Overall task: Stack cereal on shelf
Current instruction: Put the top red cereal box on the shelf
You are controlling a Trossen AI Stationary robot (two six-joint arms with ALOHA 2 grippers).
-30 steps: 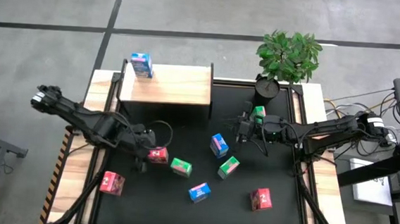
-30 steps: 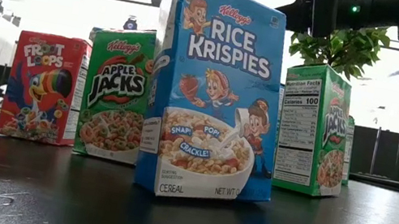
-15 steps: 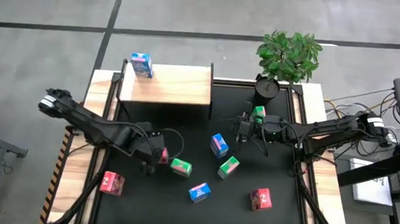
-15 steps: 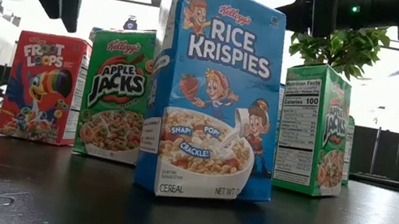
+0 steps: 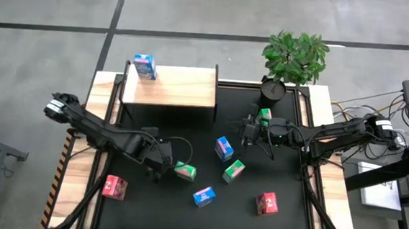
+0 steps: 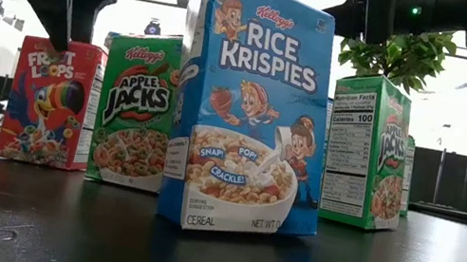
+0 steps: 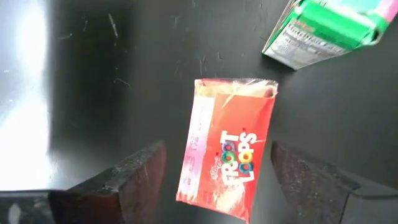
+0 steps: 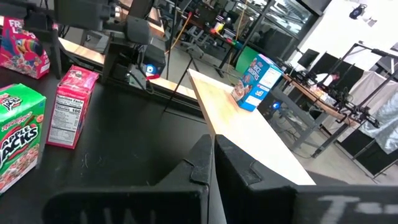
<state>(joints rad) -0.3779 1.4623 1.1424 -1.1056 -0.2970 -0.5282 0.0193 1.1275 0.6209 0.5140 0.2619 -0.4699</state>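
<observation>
A red Froot Loops box [image 7: 227,149] stands upright on the black mat, left of centre. My left gripper [image 7: 217,168] hangs above it, pointing steeply down. It is open, one finger on each side of the box and clear of it. From above the gripper [image 5: 161,160] hides this box. In the low view it hovers just over the box's top [image 6: 60,47]. The pale wooden shelf [image 5: 170,85] stands at the far left with one blue box [image 5: 144,65] on it. My right gripper [image 5: 247,128] waits level, shut and empty, beside a green box [image 5: 264,116].
Other cereal boxes stand on the mat: green [image 5: 184,171], blue [image 5: 224,148], green [image 5: 233,171], blue [image 5: 204,195], red [image 5: 113,187] and red [image 5: 267,202]. The nearest green box stands close to my left gripper. A potted plant [image 5: 295,59] stands at the far right.
My left gripper has moved toward the table's right edge and come down, tipping to point more steeply downward. It now stands over the red box near the green one. No box has moved.
</observation>
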